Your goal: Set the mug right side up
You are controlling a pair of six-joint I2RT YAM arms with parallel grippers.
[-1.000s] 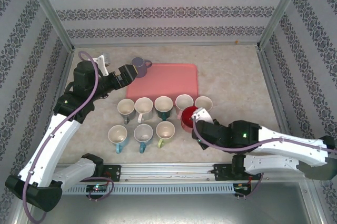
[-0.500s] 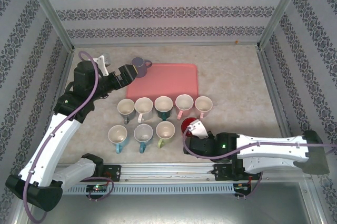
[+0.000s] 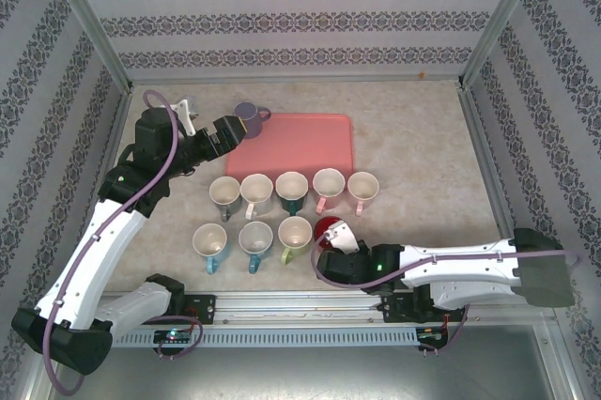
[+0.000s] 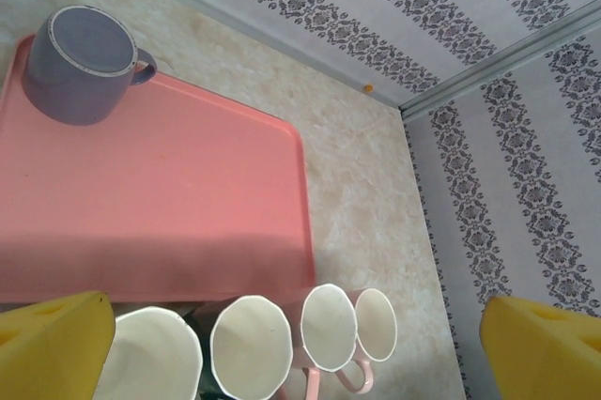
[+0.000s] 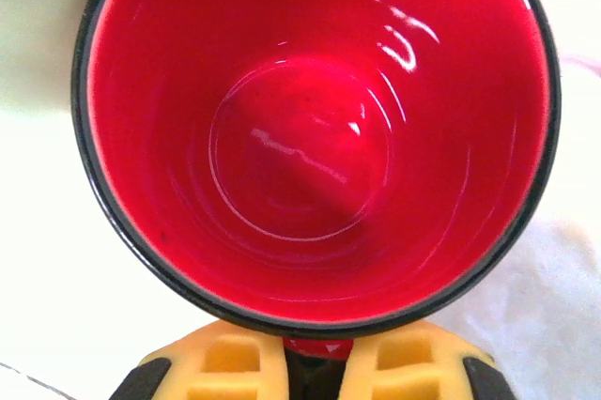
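Note:
A purple mug (image 3: 247, 118) stands upside down, base up, on the back left corner of the pink tray (image 3: 300, 142); the left wrist view has this mug (image 4: 80, 62) at its top left. My left gripper (image 3: 225, 130) hovers just left of it, open and holding nothing, with the yellow fingers (image 4: 52, 344) far apart. My right gripper (image 3: 331, 240) is shut on the handle of a red mug (image 3: 328, 226) at the right end of the front row. In the right wrist view the red mug (image 5: 315, 137) faces mouth-on, its inside bare, with the gripper (image 5: 323, 358) below its rim.
Several upright mugs stand in two rows in front of the tray, a back row (image 3: 291, 186) and a front row (image 3: 254, 238). The tray (image 4: 160, 203) is bare apart from the purple mug. Patterned walls close in the left, back and right sides.
The right arm has lowered the red mug almost straight down at the right end of the front row. The left arm has barely moved.

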